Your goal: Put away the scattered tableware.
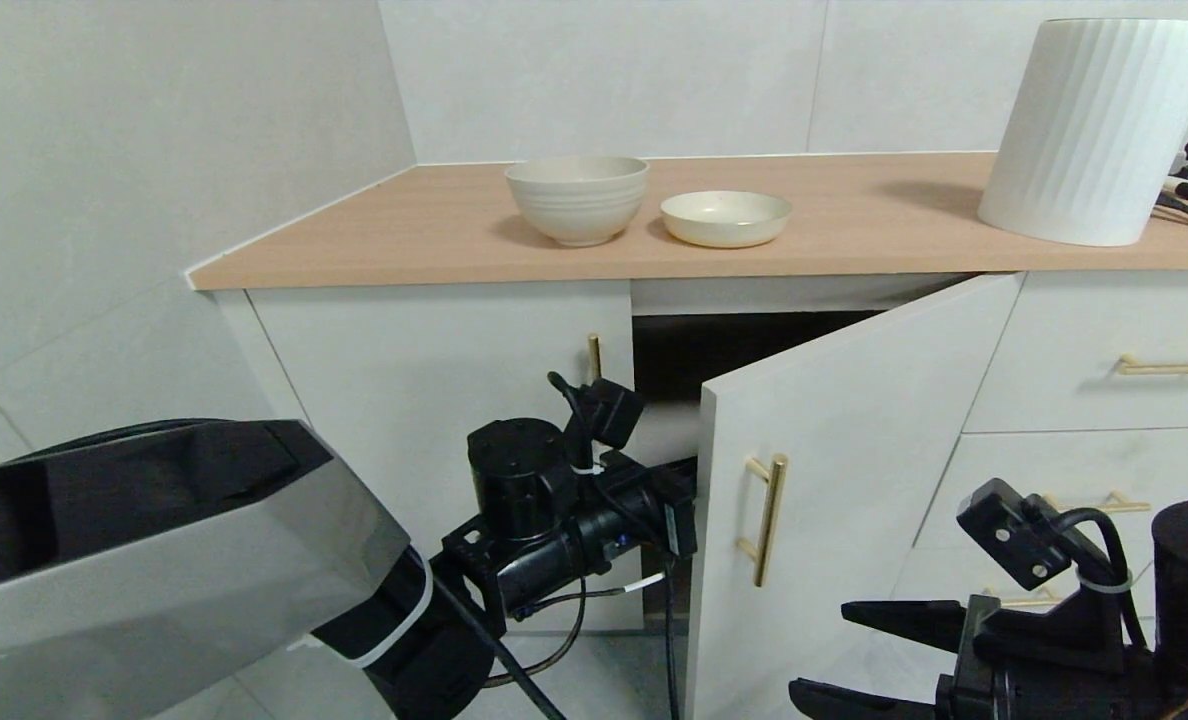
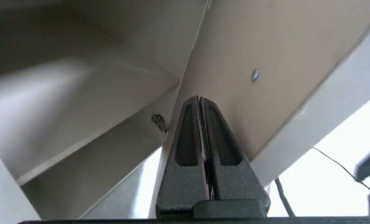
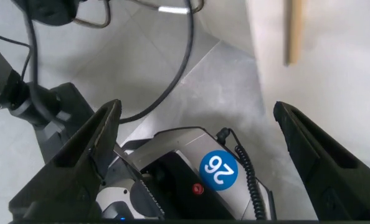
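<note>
Item 1, bowl (image 1: 577, 198): you are looking at a deep cream bowl sitting upright on the wooden counter (image 1: 434, 235), towards its left end. Its mouth is facing up, and being round it is showing no long axis across the counter.

Item 2, dish (image 1: 726, 217): it is sitting just beside the bowl on the right, shallow, rim up, apart from it.

Item 3, cupboard door (image 1: 844, 440): it is standing open below the dish, its brass handle (image 1: 769, 520) running upright.

Item 4, left gripper (image 2: 199, 106): it is sitting clenched and empty inside the cupboard opening, beside the door's inner face.

Item 5, right gripper (image 1: 824, 650): it is hanging low in front of the door, spread wide, grasping nothing.

Item 6, ribbed white container (image 1: 1104, 130): it is standing at the counter's right end, well apart from the dish.
</note>
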Available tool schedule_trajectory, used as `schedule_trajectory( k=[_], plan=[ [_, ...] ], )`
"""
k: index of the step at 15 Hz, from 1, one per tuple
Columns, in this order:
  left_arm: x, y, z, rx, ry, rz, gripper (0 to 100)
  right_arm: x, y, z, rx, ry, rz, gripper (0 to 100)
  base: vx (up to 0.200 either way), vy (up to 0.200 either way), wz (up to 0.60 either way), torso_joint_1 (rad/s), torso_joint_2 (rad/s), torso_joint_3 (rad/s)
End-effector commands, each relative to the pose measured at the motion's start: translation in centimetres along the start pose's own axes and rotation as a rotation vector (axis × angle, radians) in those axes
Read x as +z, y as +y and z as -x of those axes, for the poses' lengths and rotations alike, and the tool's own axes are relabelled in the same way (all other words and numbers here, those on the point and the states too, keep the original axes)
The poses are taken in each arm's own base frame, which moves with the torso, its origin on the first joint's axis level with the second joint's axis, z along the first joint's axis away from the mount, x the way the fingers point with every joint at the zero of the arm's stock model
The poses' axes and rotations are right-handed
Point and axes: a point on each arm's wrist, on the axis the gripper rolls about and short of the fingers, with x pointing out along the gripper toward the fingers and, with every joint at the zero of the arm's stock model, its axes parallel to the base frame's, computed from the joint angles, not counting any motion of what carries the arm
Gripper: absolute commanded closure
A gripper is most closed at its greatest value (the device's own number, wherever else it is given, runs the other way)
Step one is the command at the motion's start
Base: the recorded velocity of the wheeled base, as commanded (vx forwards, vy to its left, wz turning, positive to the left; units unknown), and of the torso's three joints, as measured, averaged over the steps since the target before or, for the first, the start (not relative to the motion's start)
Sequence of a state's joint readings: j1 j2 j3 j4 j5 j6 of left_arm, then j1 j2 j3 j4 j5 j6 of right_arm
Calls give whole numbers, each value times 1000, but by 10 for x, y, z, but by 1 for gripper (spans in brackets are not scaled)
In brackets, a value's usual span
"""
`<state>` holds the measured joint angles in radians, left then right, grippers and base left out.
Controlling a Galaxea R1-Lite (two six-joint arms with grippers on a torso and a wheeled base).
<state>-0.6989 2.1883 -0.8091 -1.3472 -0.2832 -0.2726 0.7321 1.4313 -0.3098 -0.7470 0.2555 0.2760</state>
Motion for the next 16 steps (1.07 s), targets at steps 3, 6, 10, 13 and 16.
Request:
schedule_trajectory(
  k=[3, 6, 10, 13, 16],
  plan=[
    [-8, 5, -10, 3, 4, 3, 100, -1, 1, -1, 4, 6, 1, 0, -67, 0, 0, 4, 2, -1],
    [-11, 8, -14, 9, 4, 4, 100, -1, 1, -1, 6, 7, -1, 0, 0, 0, 0, 0, 0, 0],
    [-13, 8, -15, 9, 7, 2, 100, -2, 6, -2, 33, 16, 10, 0, 0, 0, 0, 0, 0, 0],
    [-12, -9, -17, -29, -8, -10, 100, -7, 16, -2, 80, 33, 28, 0, 0, 0, 0, 0, 0, 0],
    [-18, -55, -13, -129, 14, -37, 100, -25, 38, 7, 227, 98, 91, 0, 0, 0, 0, 0, 0, 0]
  ],
)
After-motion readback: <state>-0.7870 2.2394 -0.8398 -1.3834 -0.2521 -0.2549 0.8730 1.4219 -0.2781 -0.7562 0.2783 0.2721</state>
